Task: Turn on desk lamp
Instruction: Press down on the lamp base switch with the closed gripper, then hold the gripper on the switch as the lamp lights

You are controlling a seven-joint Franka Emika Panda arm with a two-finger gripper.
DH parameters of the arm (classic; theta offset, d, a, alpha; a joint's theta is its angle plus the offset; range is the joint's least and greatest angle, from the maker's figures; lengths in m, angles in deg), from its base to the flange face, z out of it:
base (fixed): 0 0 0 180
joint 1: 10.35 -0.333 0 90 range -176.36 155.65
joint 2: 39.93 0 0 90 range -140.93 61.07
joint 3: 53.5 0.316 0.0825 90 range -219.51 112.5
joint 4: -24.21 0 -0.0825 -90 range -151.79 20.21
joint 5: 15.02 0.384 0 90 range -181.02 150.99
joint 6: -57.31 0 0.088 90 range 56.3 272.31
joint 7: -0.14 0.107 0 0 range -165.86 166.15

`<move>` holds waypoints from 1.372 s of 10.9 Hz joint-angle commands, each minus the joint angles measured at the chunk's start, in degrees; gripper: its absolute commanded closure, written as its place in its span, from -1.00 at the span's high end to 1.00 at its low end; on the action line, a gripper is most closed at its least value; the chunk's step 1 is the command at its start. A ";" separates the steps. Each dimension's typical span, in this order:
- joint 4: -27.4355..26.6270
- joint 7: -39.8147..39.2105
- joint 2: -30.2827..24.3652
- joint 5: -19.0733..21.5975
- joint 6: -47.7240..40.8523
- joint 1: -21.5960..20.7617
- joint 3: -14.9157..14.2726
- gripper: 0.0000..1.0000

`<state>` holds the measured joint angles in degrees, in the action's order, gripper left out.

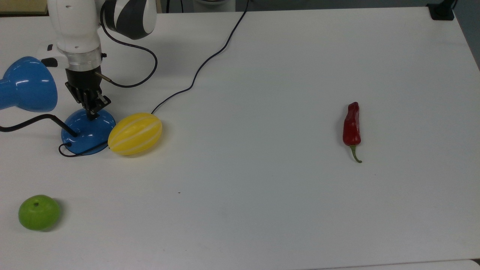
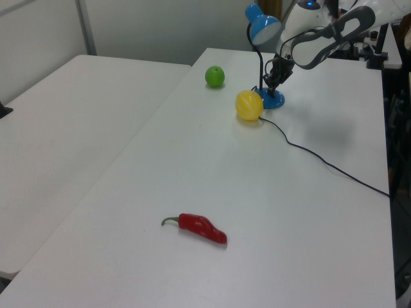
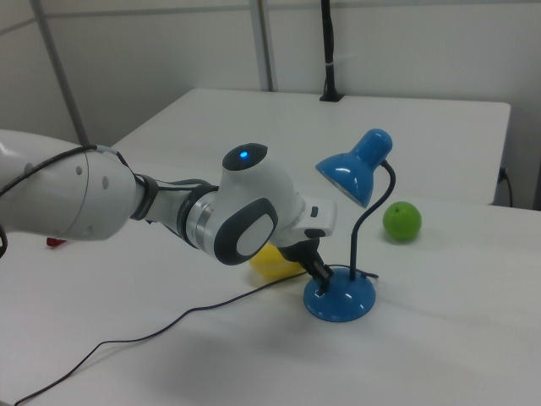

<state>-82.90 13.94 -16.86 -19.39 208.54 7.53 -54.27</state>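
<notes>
The desk lamp stands at the top view's left, with its round blue base [image 1: 84, 133] on the white table and its blue cone shade [image 1: 26, 84] reaching left on a black bent neck. My gripper [image 1: 91, 113] comes straight down from the white arm, fingers shut together, and its tip touches the far upper part of the base. In the right view the gripper [image 3: 322, 277] presses on the dome base [image 3: 347, 303] left of the neck, under the shade [image 3: 355, 172]. The left view has the gripper [image 2: 271, 85] just above the base [image 2: 275, 101].
A yellow striped melon [image 1: 135, 134] rests against the base on the top view's right. A green apple [image 1: 39, 212] lies near the front left, and a red chili [image 1: 351, 125] lies far right. The thin black cord [image 1: 202, 63] runs to the table's back edge.
</notes>
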 commanded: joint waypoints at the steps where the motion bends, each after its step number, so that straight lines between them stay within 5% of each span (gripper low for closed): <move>1: 0.33 -0.87 0.92 -1.08 -0.07 0.31 0.07 -1.00; 10: 2.08 -0.87 3.65 -2.04 0.55 0.84 0.07 -1.00; 15: -0.28 -0.35 -0.73 -1.96 -1.29 0.75 0.50 -1.00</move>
<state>-81.55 13.93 -15.66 -20.44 208.57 7.78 -54.27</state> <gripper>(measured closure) 0.991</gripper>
